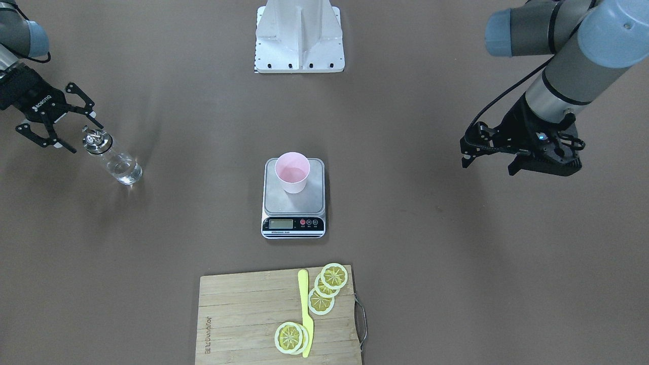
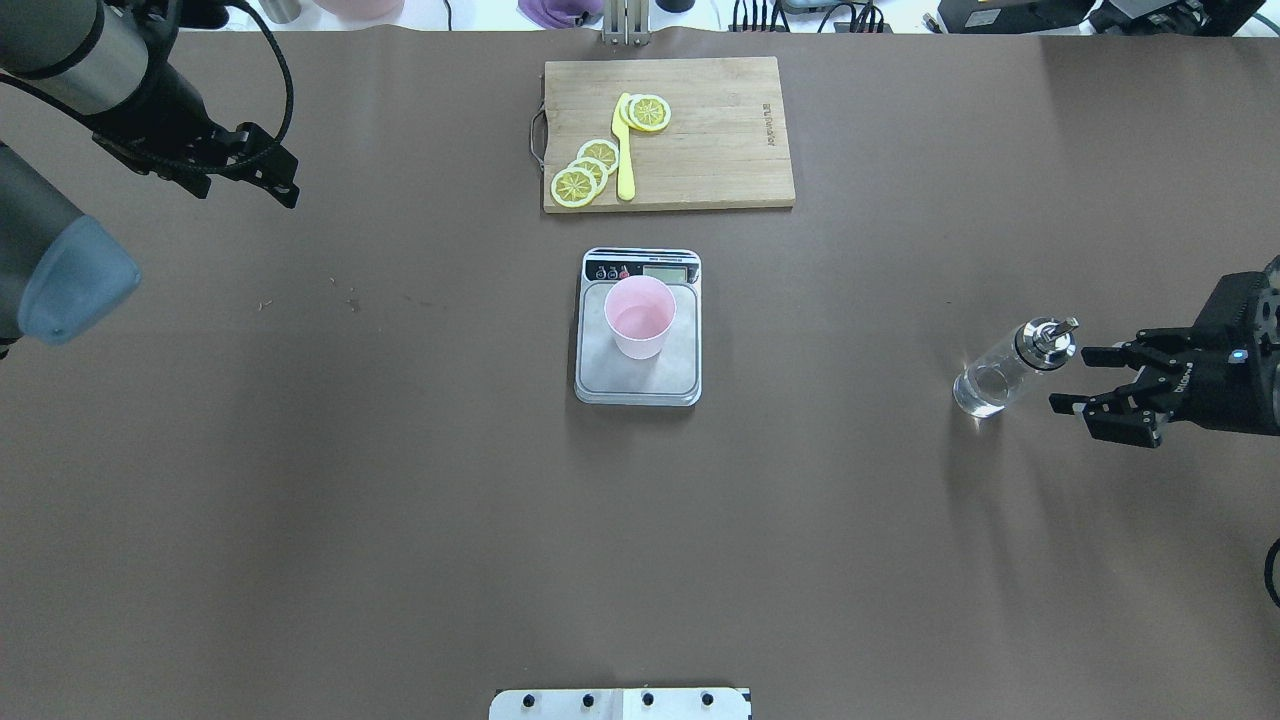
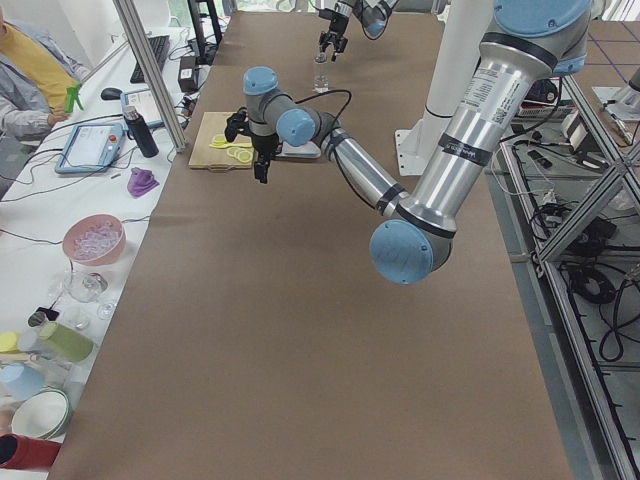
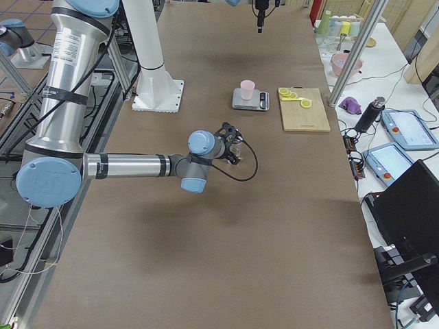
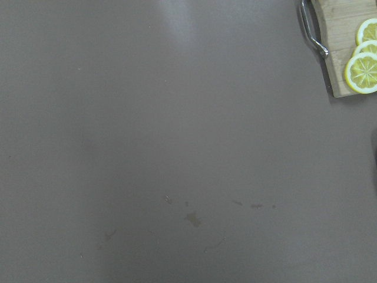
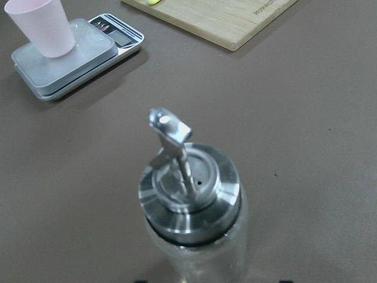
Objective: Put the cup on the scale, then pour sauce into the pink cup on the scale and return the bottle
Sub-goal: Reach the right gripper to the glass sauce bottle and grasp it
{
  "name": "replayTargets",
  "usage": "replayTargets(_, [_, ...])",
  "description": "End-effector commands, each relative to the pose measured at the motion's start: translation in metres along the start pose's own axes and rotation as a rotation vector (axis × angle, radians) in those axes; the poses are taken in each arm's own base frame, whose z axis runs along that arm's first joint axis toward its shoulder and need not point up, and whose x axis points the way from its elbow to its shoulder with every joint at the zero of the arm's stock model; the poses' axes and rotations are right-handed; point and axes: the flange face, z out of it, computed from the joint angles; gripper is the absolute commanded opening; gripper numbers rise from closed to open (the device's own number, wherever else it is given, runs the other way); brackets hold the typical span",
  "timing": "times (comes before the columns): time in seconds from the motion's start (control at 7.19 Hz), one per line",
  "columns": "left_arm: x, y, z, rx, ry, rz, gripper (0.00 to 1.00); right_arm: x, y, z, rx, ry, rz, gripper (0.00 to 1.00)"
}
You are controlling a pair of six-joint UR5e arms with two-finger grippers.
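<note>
The left tool (image 2: 285, 178) hangs over bare bench (image 2: 400, 500), well apart from everything the task needs. Its fingers are parted. Far off to its right, the cup (image 2: 640, 318) stands upright on the scale (image 2: 600, 385), about the middle of the steel platform. Well beyond that again, the bottle (image 2: 1000, 375) stands on the bench directly ahead of the right tool (image 2: 1070, 378), just off its fingertips and lined up with the gap between them. That tool is released, its fingers spread wide and holding nothing.

The right arm is by far the nearer one. The bottle's long axis is vertical, so a straight advance would probably bring a finger to either side of the glass. The bottle is clear glass with a silver collar and a thin spout leaning toward the scale side. Only a shallow, colourless pool shows at its bottom.
</note>
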Motion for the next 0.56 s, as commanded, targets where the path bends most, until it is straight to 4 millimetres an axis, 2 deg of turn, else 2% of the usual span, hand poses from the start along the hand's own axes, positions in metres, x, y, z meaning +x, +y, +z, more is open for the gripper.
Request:
replayTargets(0.0, [-0.001,-0.002,0.000,0.010,-0.014,-0.002,0.98,-0.004,-0.001,0.013,0.030,0.035,0.026,0.79])
replayTargets(0.14, [-0.001,-0.002,0.000,0.010,-0.014,-0.003,0.98,-0.001,-0.009,0.020,0.062,0.068,0.026,0.79])
replayTargets(0.42, [0.000,-0.003,-0.001,0.015,-0.017,-0.002,0.97,-0.005,-0.013,0.030,0.074,0.066,0.045,0.79])
